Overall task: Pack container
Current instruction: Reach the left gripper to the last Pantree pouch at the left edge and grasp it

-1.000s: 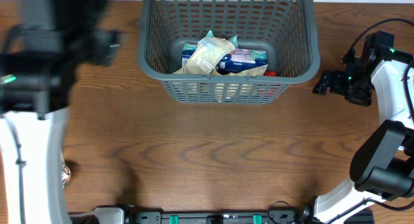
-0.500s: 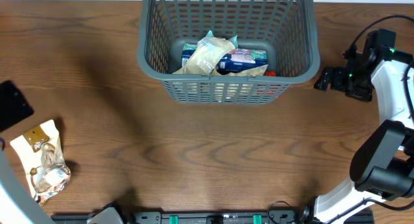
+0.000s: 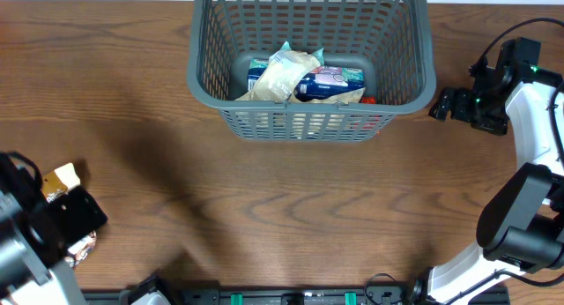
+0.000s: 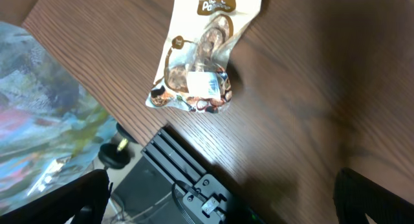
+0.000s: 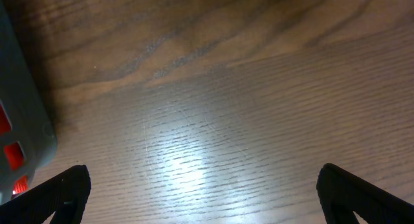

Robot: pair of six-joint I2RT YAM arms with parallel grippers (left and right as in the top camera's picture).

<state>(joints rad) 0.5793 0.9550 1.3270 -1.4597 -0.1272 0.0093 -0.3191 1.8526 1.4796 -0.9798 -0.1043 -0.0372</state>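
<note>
One snack packet (image 4: 197,72) is lying at the counter's (image 3: 291,199) near-left corner while I am holding my left pincer (image 4: 220,201), spread wide and empty, above it, aiming to straddle its crumpled middle. The container (image 3: 423,85) is sitting at the far edge, my right pincer (image 5: 207,195) idling agape, empty, beside it.

Right hand (image 5: 207,197) just beside container (image 5: 21,101) wall

One container (image 3: 304,124), one loose snack packet (image 4: 197,68)
</note>
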